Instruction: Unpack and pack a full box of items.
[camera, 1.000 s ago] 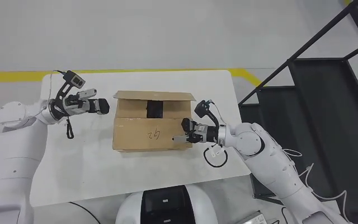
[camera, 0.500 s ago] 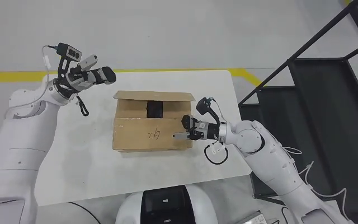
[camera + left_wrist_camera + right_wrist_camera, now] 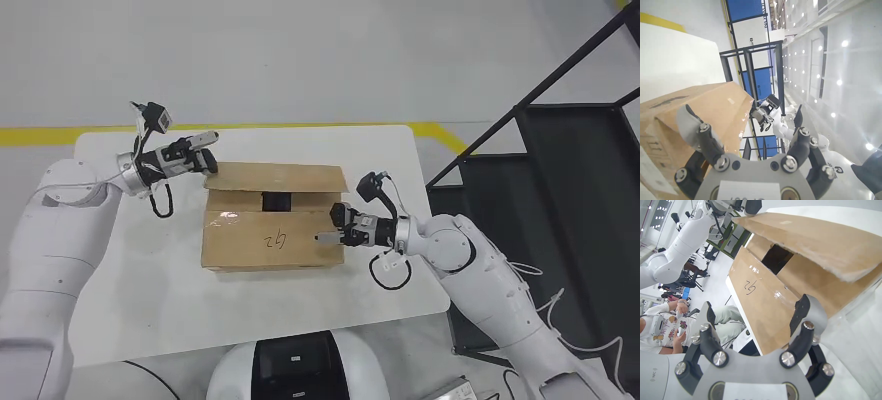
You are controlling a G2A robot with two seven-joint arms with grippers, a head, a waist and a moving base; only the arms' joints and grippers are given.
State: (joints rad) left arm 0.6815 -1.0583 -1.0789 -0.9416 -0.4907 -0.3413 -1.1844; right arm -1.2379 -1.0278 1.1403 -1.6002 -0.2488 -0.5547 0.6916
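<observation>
Two grippers flank the cardboard box point(image 3: 272, 240), centre frame on the white table point(image 3: 140, 300) in the top view. The left gripper point(image 3: 210, 160) gapes wide at the box's upper-left flap corner; the right gripper point(image 3: 327, 230) spreads wide at its right edge, holding nothing.

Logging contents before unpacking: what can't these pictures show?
1. Contents of the cardboard box: in the top and right wrist views its near flap and far flap leave only a dark gap.
2. Whether the left gripper touches the far flap: too small in the top view; a finger overlaps cardboard in the left wrist view.
</observation>
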